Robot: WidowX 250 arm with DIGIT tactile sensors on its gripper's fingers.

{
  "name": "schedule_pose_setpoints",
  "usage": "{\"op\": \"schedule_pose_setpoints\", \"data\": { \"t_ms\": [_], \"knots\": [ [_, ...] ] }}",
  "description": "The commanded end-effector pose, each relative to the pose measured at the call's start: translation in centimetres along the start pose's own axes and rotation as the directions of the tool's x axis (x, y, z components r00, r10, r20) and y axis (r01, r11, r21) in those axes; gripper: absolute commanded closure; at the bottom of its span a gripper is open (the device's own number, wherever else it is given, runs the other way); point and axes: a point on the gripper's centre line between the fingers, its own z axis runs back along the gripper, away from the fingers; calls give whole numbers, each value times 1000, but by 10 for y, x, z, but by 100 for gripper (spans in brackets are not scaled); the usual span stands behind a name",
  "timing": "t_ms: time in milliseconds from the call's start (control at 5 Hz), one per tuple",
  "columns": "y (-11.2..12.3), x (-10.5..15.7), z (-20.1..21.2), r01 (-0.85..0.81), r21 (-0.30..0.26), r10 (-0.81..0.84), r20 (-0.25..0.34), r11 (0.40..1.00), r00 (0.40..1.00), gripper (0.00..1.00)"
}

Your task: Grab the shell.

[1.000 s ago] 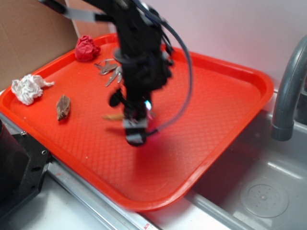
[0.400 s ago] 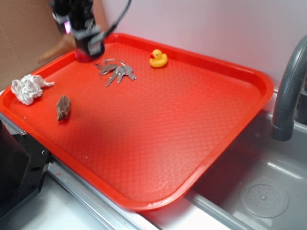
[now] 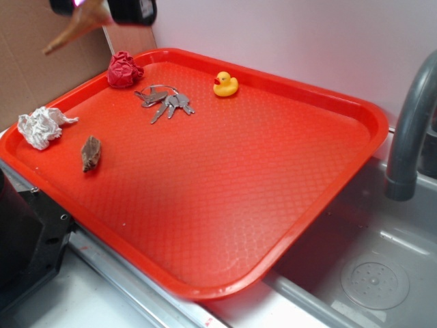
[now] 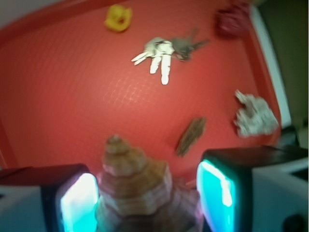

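The shell (image 3: 74,29), a tan-orange ribbed spiral conch, hangs in the air above the back left corner of the red tray (image 3: 328,92), its pointed tail slanting down to the left. My gripper (image 3: 102,10) is shut on its body at the top edge of the exterior view, mostly cut off. In the wrist view the shell's (image 4: 135,186) whorls fill the space between my gripper's (image 4: 149,193) two glowing cyan pads, spire pointing away from the camera, with the tray far below.
On the tray lie a yellow duck (image 3: 225,84), a bunch of keys (image 3: 166,101), a red crumpled cloth (image 3: 123,69), a white crumpled paper (image 3: 42,126) and a small dark brown piece of bark or wood. A grey faucet (image 3: 410,130) and sink (image 3: 369,273) are at the right.
The gripper has travelled from the middle of the tray to the back left corner and risen, carrying the shell. The duck, hidden by the arm before, now shows.
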Motion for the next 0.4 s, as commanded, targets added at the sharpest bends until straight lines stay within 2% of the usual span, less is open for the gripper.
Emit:
{"op": "schedule_pose_setpoints", "data": {
  "t_ms": [0,200],
  "knots": [
    [0,-17,23,-58,-6,58,88,998,994,100],
    [0,-17,24,-52,4,51,96,999,994,100]
  ]
}}
